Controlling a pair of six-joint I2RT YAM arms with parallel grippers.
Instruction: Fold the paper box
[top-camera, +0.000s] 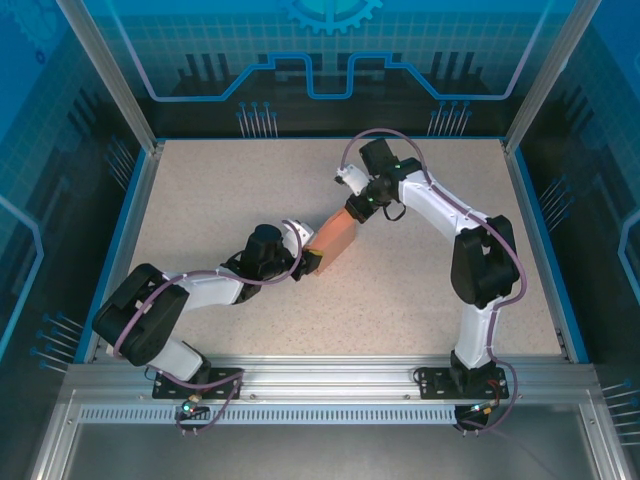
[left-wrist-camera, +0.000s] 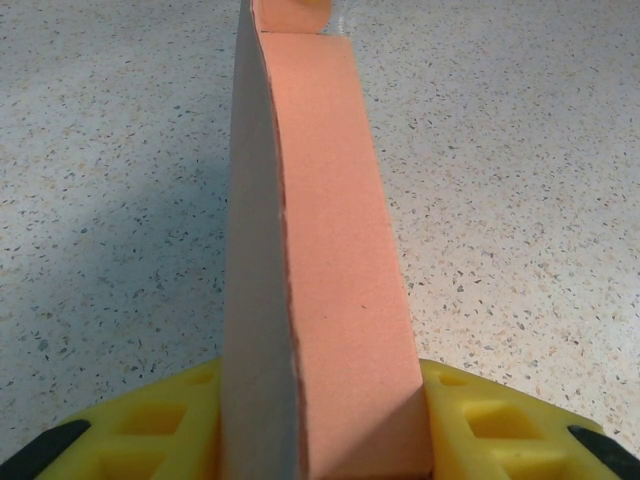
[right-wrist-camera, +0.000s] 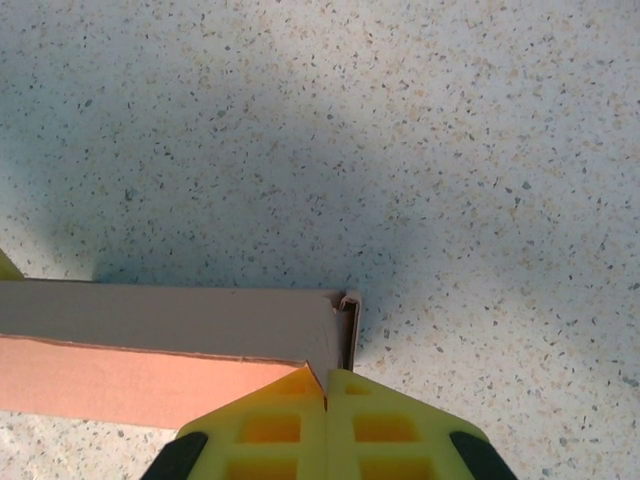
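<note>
Over the middle of the table (top-camera: 420, 270), the left claw (top-camera: 310, 258) squeezes one end of the orange box (top-camera: 333, 240), and the right claw (top-camera: 358, 208), shut tight, is at the other end, maybe ready to tuck the flap (right-wrist-camera: 349, 325) in.

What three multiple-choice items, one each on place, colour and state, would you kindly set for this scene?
1. Where is the paper box?
A. against the back wall
B. between the left hand and the right hand
C. beside the left arm's base
2. Its outer face is?
A. green
B. white
C. salmon-orange
3. The right hand's fingers are?
A. pressed together
B. spread wide
C. bent apart
Answers: 1 B, the top view shows a hand at each end; 2 C, seen in both wrist views; 3 A, the right wrist view shows no gap.
</note>
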